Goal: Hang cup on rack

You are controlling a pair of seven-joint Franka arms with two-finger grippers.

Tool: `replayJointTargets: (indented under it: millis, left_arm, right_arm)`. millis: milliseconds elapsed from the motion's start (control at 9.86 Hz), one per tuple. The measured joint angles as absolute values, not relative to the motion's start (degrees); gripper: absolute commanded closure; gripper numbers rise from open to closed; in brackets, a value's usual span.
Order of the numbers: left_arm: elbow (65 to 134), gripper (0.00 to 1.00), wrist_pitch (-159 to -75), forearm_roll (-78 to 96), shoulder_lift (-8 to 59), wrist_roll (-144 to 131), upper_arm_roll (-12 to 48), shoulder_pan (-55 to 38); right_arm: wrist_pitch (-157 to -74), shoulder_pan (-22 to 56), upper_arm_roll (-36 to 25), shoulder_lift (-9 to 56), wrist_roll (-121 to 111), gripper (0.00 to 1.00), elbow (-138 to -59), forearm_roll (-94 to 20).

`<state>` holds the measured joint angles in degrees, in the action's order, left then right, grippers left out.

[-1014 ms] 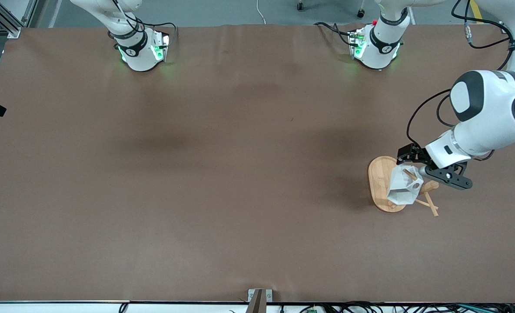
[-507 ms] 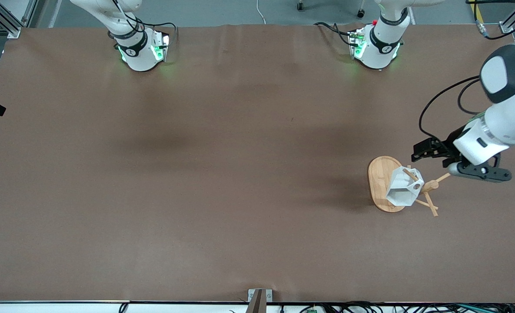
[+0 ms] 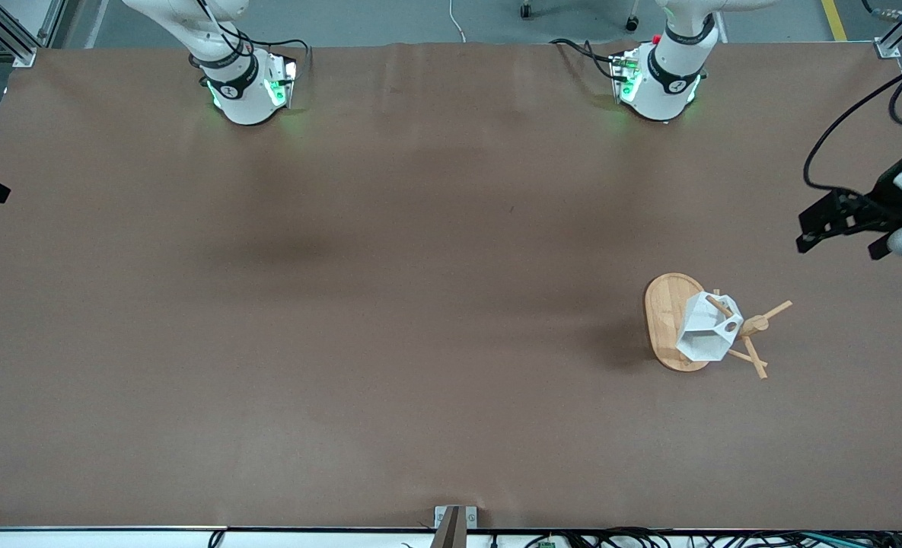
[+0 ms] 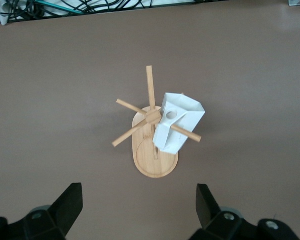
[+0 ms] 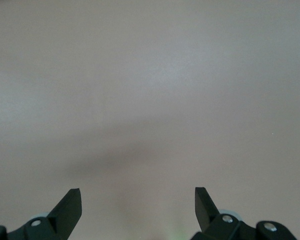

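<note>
Withdrawn, the released left gripper (image 4: 138, 207) leaves the white faceted cup (image 3: 708, 329) hanging on the rack (image 3: 665, 320).

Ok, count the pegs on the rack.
5 pegs show on the rack: one runs through the cup's handle, four are bare. The cup may hide more.

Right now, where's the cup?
The cup hangs by its handle on a peg of the rack, toward the left arm's end of the table; neither gripper touches it.
</note>
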<state>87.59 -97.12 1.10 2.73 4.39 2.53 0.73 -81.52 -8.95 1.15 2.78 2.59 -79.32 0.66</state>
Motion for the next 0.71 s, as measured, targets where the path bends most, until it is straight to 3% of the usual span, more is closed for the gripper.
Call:
replayJointTargets:
  millis: [304,710]
  left_arm:
    - [87.5,0.0,-90.4,1.2,0.1,2.9,2.6,2.3]
    - [89.6,0.0,-88.7,1.3,-2.3,1.9,5.5,3.5]
  right_arm:
    - [-82.1,-9.0,1.1,2.8,2.6,0.0,-79.3,0.7]
    - [-82.2,-9.0,1.1,2.8,2.6,0.0,-79.3,0.7]
